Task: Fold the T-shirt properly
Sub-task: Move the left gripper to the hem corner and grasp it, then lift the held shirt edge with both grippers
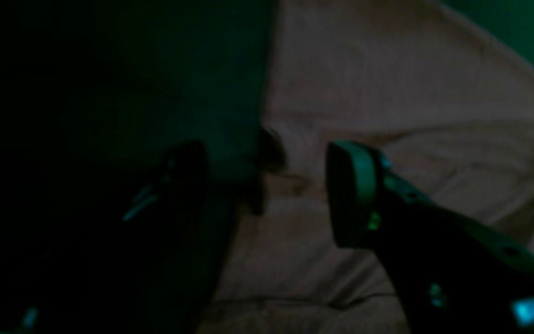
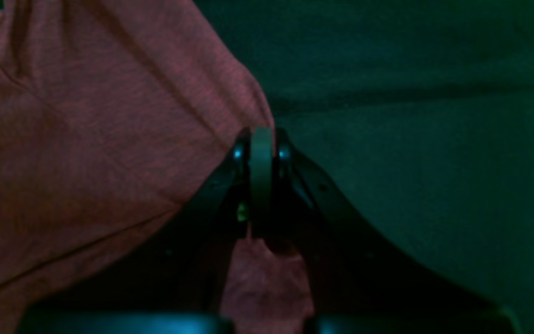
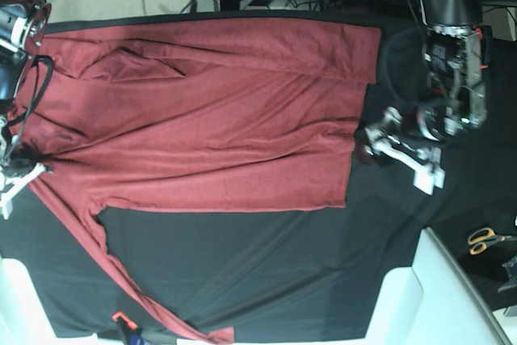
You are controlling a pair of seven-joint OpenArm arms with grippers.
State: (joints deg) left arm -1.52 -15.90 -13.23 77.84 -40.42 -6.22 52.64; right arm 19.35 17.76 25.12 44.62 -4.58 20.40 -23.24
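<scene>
No writing is seen; the T-shirt point(image 3: 210, 127) is pinched by the right end effector point(image 2: 261, 139), while the left end effector point(image 1: 267, 185) is spread at its hem.

I can't read any text, label, brand, number or sign from here. The T-shirt point(image 3: 210, 119) is plain, with no print on it, and the black cloth point(image 3: 266, 272) under it carries no marking. The left wrist view is too dark and blurred to make out any lettering.
</scene>
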